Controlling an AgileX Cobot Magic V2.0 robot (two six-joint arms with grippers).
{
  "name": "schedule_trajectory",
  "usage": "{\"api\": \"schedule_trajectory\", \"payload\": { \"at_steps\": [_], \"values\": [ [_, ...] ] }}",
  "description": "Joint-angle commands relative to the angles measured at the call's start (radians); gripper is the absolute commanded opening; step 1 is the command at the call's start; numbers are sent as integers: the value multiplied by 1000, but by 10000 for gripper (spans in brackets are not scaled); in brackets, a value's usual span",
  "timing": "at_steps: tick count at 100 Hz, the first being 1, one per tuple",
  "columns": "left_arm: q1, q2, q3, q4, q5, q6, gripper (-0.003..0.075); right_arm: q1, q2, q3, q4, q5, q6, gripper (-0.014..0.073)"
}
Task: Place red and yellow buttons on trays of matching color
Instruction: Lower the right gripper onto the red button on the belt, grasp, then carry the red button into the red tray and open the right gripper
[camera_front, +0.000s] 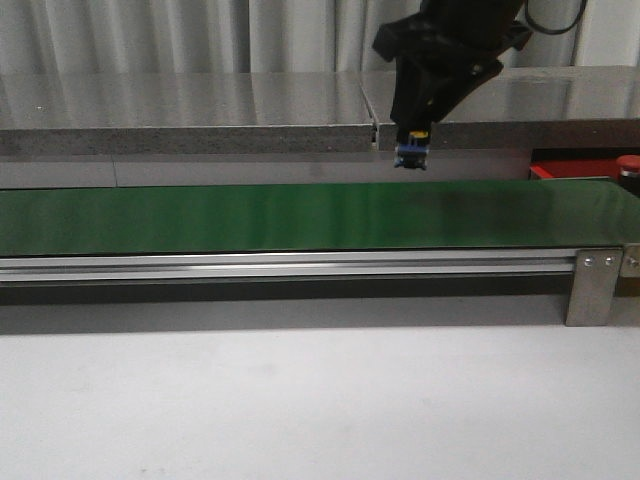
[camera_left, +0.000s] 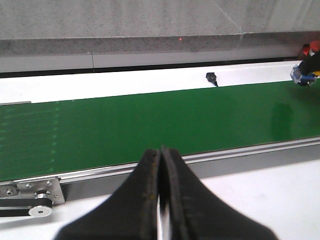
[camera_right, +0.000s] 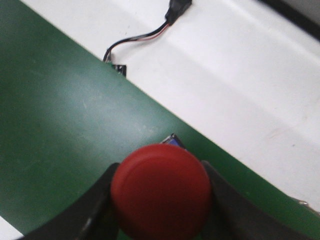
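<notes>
My right gripper is shut on a red button, held in the air above the far edge of the green belt. In the front view only the button's blue and yellow underside shows below the fingers. The red tray lies at the far right behind the belt, with another red-capped button at its right end. My left gripper is shut and empty, in front of the belt's near rail. No yellow button or yellow tray is in view.
A grey stone ledge runs behind the belt. A small black sensor on a cable sits at the belt's far edge, also in the right wrist view. A metal bracket closes the belt's right end.
</notes>
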Motion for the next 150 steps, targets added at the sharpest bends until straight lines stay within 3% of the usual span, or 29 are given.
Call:
{"api": "schedule_trajectory", "payload": {
  "at_steps": [1,27,86,123,150],
  "values": [
    [-11,4,-26,-19,-71,2,-19,-21,-93,-32,14,-71,24,150],
    [-11,4,-26,-19,-71,2,-19,-116,-155,-31,14,-85,29,150],
    [-11,4,-26,-19,-71,2,-19,-509,-160,-30,14,-111,40,150],
    [-11,4,-26,-19,-71,2,-19,-630,-37,-28,14,-172,124,150],
    [-11,4,-26,-19,-71,2,-19,-651,71,-28,14,-252,152,150]
  ]
}}
